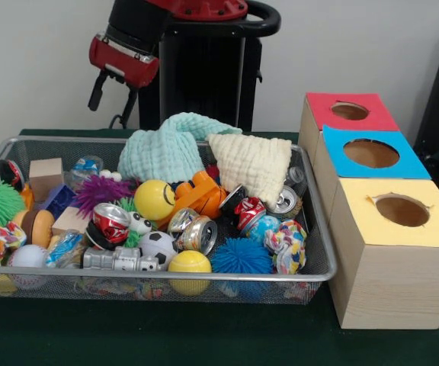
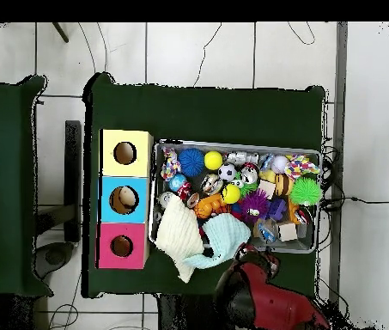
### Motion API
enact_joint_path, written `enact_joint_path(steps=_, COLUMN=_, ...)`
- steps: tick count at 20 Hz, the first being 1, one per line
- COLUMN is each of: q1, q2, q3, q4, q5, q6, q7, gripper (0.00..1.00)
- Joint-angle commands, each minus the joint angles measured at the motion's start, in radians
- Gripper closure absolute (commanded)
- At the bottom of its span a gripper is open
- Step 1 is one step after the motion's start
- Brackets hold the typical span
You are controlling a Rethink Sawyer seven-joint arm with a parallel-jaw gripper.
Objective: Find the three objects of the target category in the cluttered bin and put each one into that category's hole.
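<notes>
The silver wire-mesh bin [image 1: 158, 276] is crowded with toys; it also shows in the overhead view [image 2: 232, 144]. Inside are crushed cans, such as a red can [image 1: 111, 221] and a silver can [image 1: 197, 233]. There are also balls: a yellow ball [image 1: 155, 200], a soccer ball [image 1: 157, 245] and a blue spiky ball [image 1: 240, 257]. A mint cloth [image 1: 170, 146] and a cream cloth [image 1: 251, 164] lie at the back. My gripper [image 1: 110, 108] hangs above and behind the bin's far left rim, open and empty.
Three wooden boxes stand in a row beside the bin, each with a round hole: a red top [image 1: 349, 111], a blue top [image 1: 370, 153] and a yellow top [image 1: 402, 210]. The red arm [image 2: 262, 296] sits at the bin's robot side. The table has a dark green cover [image 1: 204, 335].
</notes>
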Motion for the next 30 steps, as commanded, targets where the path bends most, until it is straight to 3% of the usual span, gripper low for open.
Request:
enact_joint_path(steps=1, q1=-0.246, q2=-0.132, q3=0.284, q4=0.089, q5=-0.085, q6=0.212, q7=0.016, gripper=0.0)
enact_joint_path(steps=21, q1=-0.199, q2=-0.137, q3=0.266, q4=0.062, q5=-0.118, q6=0.253, q7=0.01, gripper=0.0)
enact_joint_path(steps=30, q1=-0.203, q2=-0.218, q3=0.327, q4=0.016, q5=-0.06, q6=0.33, q7=0.016, gripper=0.0)
